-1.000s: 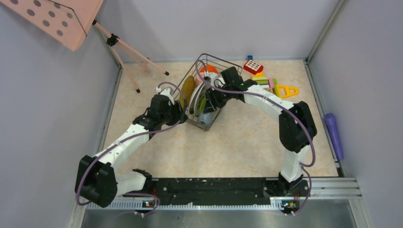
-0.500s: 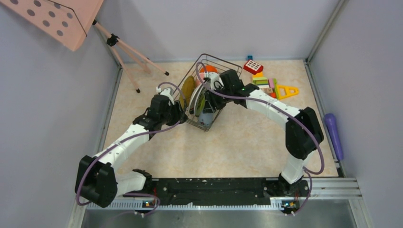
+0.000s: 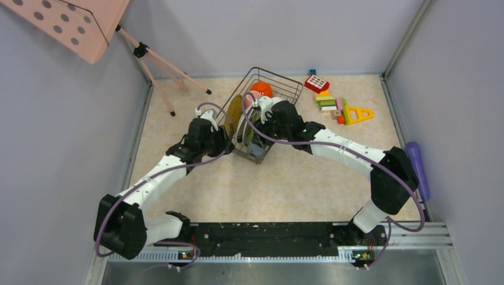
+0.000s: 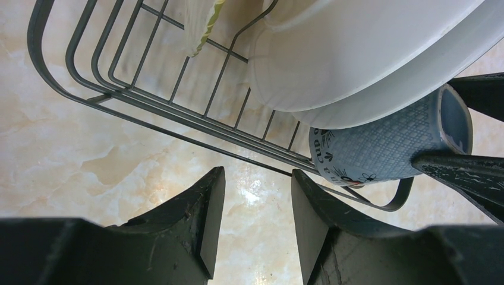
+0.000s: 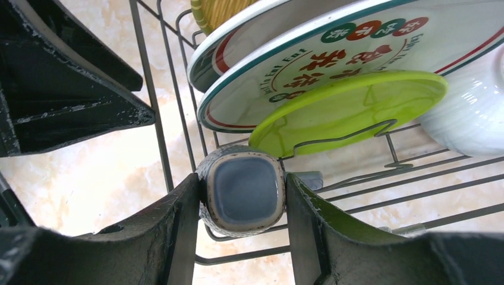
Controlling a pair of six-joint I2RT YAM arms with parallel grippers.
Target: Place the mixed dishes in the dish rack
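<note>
Here my right gripper (image 5: 242, 189) clamps the cup (image 4: 380, 139) at the rack's (image 4: 178, 116) near rim, beside the green plate (image 5: 345, 110); I would seat it fully inside before releasing, left gripper (image 4: 257, 199) open, empty, just outside.

From above, the right arm (image 3: 339, 148) hides part of the grey-blue cup (image 5: 242, 190) at the near end of the dish rack (image 3: 291, 86). The ribbed yellow plate inside the rack runs off the right wrist view's top edge.
</note>
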